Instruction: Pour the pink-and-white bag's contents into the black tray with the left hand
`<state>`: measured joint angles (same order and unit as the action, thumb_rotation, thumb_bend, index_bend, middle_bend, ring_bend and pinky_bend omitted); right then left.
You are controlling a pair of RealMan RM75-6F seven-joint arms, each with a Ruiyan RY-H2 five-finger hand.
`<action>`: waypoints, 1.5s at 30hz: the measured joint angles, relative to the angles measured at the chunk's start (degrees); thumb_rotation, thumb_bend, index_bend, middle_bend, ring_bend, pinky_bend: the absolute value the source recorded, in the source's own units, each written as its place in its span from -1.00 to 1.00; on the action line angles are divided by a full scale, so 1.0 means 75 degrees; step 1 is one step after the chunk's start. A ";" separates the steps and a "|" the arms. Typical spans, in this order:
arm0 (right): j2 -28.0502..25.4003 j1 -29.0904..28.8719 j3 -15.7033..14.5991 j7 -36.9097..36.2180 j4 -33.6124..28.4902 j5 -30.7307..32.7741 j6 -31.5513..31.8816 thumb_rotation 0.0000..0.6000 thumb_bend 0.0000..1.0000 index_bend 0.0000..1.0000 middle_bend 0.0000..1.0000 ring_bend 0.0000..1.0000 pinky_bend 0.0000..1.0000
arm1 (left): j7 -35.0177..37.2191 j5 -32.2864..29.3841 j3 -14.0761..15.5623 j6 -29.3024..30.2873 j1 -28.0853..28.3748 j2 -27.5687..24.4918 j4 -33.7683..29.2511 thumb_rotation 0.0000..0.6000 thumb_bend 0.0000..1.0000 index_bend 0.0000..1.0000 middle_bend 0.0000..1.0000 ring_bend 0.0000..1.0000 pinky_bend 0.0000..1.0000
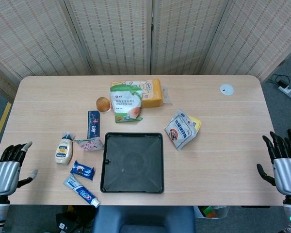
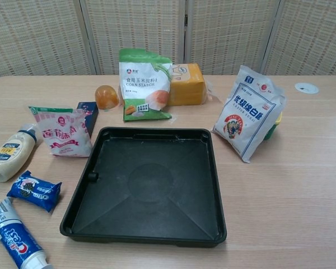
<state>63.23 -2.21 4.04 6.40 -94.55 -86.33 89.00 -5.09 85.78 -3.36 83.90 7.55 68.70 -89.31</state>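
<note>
The pink-and-white bag stands upright just left of the black tray, leaning by a dark blue box; from above the bag shows at the tray's far left corner. The tray is bare inside. My left hand hovers at the table's near left corner, fingers spread, holding nothing, well left of the bag. My right hand hangs off the table's right edge, fingers apart and bare. Neither hand shows in the chest view.
Left of the tray lie a mayonnaise bottle, a blue snack packet and a toothpaste tube. Behind it stand a green corn starch bag, an orange block and an orange cup. A white sugar bag leans at the right.
</note>
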 measured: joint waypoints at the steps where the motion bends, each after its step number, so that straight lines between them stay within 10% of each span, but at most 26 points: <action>1: -0.0013 0.0013 -0.0001 0.0002 -0.0013 -0.0017 0.0028 1.00 -0.27 -1.00 -1.00 -0.97 -1.00 | 0.0048 0.0024 -0.0009 -0.0021 0.0033 0.0012 0.0021 1.00 -0.36 -0.77 -0.65 -0.68 -0.71; 9: -0.0072 0.0130 -0.0038 -0.0061 -0.0036 -0.0137 0.0205 1.00 -0.27 -1.00 -1.00 -0.97 -1.00 | 0.0534 0.0272 -0.0135 -0.0310 0.0467 0.0186 0.0232 1.00 -0.27 -0.76 -0.59 -0.55 -0.48; 45: -0.0101 0.0287 -0.0040 -0.0316 0.0141 -0.0125 0.0254 1.00 -0.27 -1.00 -1.00 -0.97 -1.00 | 0.2274 -0.0900 -0.0578 -0.3545 0.2795 0.2440 0.2613 1.00 -0.45 -0.98 -0.72 -0.65 -0.68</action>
<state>62.48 -0.05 3.73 4.03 -93.49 -87.26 90.91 11.97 79.03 -7.70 57.32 28.52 87.01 -69.71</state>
